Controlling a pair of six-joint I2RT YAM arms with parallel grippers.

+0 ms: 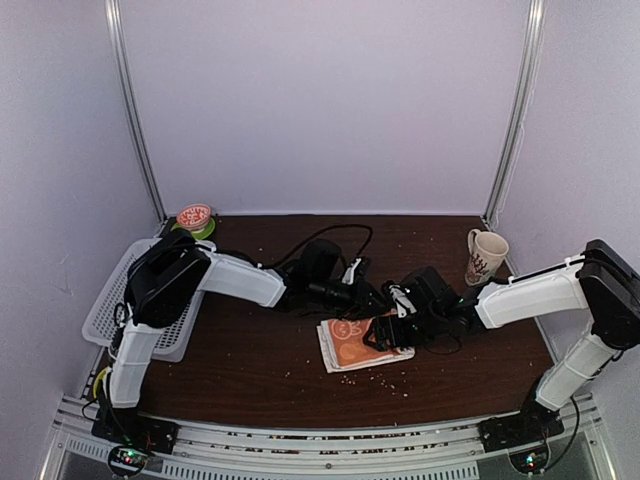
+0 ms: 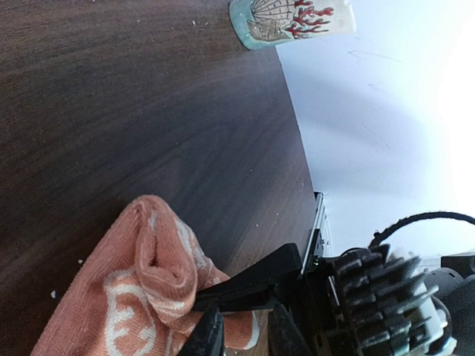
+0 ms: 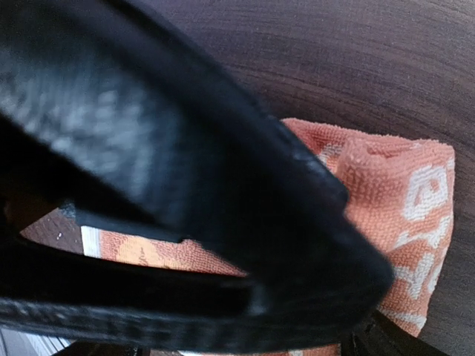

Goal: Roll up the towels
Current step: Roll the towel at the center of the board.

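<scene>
Work on the dark brown wooden table [image 1: 250, 370]; find the orange-and-cream rabbit-print terry towel [image 1: 350, 348] lying near its middle, mostly flat, one edge curled up into a soft fold. Note the left gripper [image 2: 209, 311] narrowing toward a pinch on that fold, and the right gripper [image 1: 390, 333] spread wide just beside it, holding nothing. Probably best: make the pinch firm, close the wide jaws on the fold's other end, then turn both ends together across the flat part, tight and even
</scene>
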